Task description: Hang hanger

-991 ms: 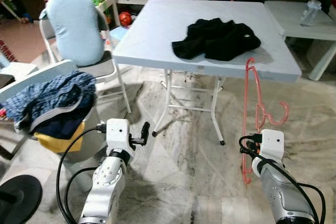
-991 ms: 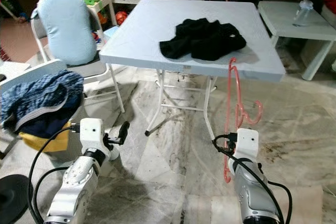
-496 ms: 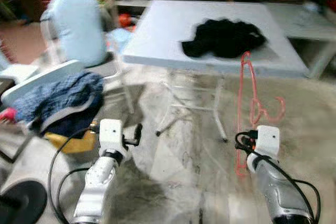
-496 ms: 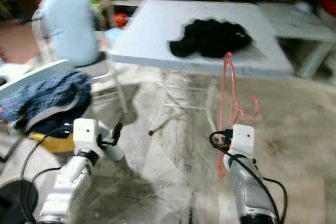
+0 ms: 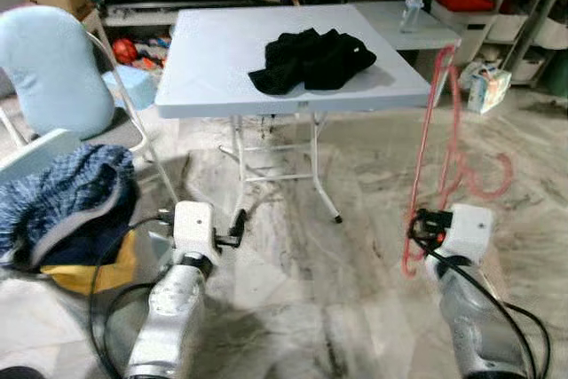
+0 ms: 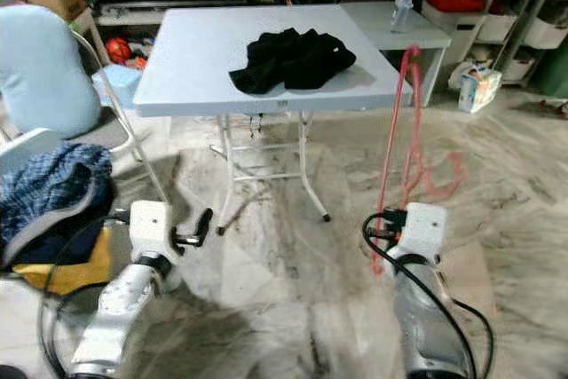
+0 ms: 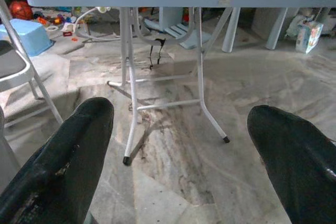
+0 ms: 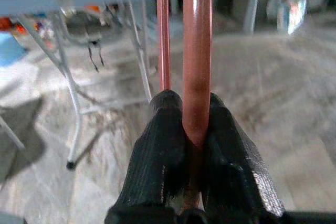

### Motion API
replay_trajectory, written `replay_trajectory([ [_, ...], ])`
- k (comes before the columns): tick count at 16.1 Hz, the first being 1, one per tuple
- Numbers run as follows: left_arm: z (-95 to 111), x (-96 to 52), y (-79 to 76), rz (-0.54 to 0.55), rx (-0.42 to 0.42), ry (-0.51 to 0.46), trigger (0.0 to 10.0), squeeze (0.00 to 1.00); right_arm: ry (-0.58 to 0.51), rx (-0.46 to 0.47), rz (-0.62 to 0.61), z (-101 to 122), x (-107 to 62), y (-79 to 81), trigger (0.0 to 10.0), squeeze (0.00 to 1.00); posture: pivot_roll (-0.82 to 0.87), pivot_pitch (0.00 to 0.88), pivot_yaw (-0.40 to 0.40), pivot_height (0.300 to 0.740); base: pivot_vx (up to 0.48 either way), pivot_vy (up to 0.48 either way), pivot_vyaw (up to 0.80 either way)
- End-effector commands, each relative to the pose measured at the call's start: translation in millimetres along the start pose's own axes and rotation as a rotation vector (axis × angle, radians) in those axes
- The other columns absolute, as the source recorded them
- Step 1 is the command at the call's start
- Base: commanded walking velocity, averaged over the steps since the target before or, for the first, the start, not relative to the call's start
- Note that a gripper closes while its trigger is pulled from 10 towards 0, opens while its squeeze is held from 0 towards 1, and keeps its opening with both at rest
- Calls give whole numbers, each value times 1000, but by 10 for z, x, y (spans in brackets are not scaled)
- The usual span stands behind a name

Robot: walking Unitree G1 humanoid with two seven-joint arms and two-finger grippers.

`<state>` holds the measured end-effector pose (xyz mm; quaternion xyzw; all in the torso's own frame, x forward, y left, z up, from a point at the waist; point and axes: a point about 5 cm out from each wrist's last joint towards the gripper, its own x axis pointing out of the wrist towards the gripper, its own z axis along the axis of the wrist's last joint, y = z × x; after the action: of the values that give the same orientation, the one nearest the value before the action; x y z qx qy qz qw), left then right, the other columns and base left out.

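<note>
Beside table [image 5: 222,51] | hanger [image 5: 435,148] clamped by right gripper [image 8: 191,129] | left gripper [image 7: 178,145] spread, empty | risk: hanger snagged on table edge when swung

A pale marble-patterned floor [image 5: 355,175] with grey veining spreads across the room. A white folding table [image 5: 213,59] stands on thin metal legs, a heap of black cloth [image 5: 311,58] lying on top. To the left sits a folding chair [image 5: 133,122] with a light-blue cushion [image 5: 49,68] — nearer still, a bundle of blue checked laundry [image 5: 62,201]. Behind, a low white table [image 6: 390,24] and shelving with bins [image 5: 524,15] — cluttered, dim.
</note>
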<state>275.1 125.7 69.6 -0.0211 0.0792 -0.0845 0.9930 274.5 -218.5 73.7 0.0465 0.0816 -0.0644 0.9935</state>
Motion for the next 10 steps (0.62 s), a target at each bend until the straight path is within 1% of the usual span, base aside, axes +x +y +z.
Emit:
replay_trajectory([
  [1, -7, -2, 56, 14, 16, 7, 10000, 0, -69, -22, 3, 68, -10, 17, 10000, 0, -33, 0, 5, 740, 0, 368, 0],
  [3, -7, 0, 69, 20, 18, 9, 10000, 0, -106, -28, 9, 78, -41, 21, 10000, 0, -36, 0, 7, 740, 0, 366, 0],
  [5, -4, 9, 69, 19, 16, 8, 10000, 0, -98, -40, 24, 65, -50, 50, 10000, 0, -37, 0, 7, 740, 0, 368, 0],
  [7, -1, 15, 70, 19, 16, 7, 10000, 0, -92, -33, 29, 38, -58, 63, 10000, 0, -38, 0, 6, 740, 0, 364, 0],
  [8, 0, 17, 68, 19, 16, 6, 10000, 0, -96, -46, 35, 29, -62, 67, 10000, 0, -39, 0, 5, 740, 0, 364, 0],
  [9, 3, 21, 66, 18, 14, 3, 10000, 0, -99, -54, 38, 19, -62, 73, 10000, 0, -40, 0, 4, 740, 0, 240, 0],
  [10, 14, 12, 56, -11, 23, -15, 10000, 0, -95, -57, 34, 11, -64, 75, 10000, 0, -40, 0, 4, 740, 0, 0, 0],
])
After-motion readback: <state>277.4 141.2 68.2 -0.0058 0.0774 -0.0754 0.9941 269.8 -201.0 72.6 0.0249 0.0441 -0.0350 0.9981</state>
